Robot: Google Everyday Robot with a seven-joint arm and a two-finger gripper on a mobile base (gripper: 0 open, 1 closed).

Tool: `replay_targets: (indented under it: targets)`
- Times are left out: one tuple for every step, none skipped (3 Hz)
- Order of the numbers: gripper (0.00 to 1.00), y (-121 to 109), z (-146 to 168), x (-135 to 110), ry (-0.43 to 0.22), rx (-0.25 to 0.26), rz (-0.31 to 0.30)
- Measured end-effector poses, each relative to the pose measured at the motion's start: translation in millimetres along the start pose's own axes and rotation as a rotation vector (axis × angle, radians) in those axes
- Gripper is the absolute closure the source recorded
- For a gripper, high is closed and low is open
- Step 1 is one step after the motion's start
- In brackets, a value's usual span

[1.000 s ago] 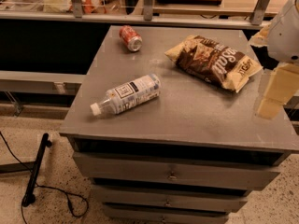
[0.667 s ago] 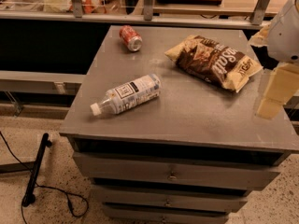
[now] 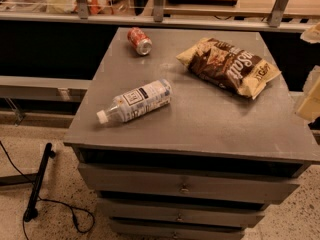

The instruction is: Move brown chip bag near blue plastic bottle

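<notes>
The brown chip bag lies flat on the far right of the grey cabinet top, with white lettering on it. The blue plastic bottle lies on its side at the left middle, white cap pointing to the front left. The bag and bottle are apart, with bare grey top between them. My gripper shows only as a pale cream part at the right frame edge, beside the cabinet's right side and to the right of the bag. It touches nothing.
A small red soda can lies on its side at the far left of the top. Drawers sit below the top. A shelf rail runs behind. A black pole and cable lie on the floor at left.
My arm and gripper have shifted right, mostly out of the picture. The bag, bottle and can have not moved.
</notes>
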State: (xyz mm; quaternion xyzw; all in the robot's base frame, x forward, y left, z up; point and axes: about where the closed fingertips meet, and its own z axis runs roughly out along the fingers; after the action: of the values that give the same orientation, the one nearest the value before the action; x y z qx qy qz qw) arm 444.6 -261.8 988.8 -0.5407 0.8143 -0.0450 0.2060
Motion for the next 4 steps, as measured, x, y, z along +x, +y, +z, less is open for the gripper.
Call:
replay_targets:
  targets:
    - [0.00,-18,-12,35,-0.031,0.043,0.070]
    - [0.00,-42,-19,81,-0.114,0.090,0.144]
    - [0.00,-68,-21,115,-0.217,0.123,0.177]
    - [0.00,-93,-14,131,-0.291,0.142,0.186]
